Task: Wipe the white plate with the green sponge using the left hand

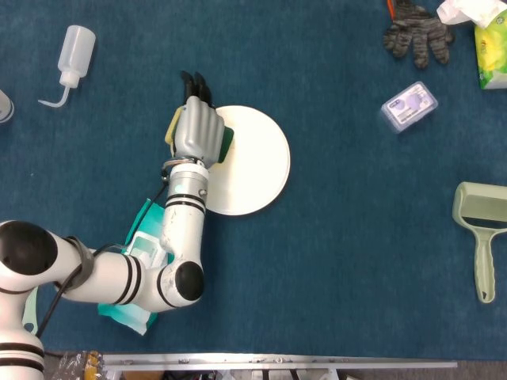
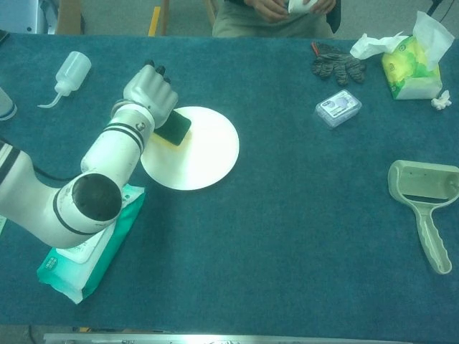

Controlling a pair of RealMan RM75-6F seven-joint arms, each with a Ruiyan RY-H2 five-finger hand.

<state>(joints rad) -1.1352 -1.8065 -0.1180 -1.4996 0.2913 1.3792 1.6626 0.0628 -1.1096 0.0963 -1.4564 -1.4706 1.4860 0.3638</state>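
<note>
Left hand: the left hand (image 1: 196,131) grips the green sponge (image 2: 173,128), pressed on the white plate's (image 1: 252,162) left edge.
Right hand: out of sight in both views.
Risk: so near the rim, the sponge may slide off or tip the plate.
Surface: blue cloth-covered counter (image 2: 301,215); plate could skid.
Room: squeeze bottle (image 2: 70,73) far left of plate; a seated person behind.

sponge (image 1: 226,145) on plate (image 1: 253,170) left edge | left hand (image 1: 196,132) over sponge
</note>
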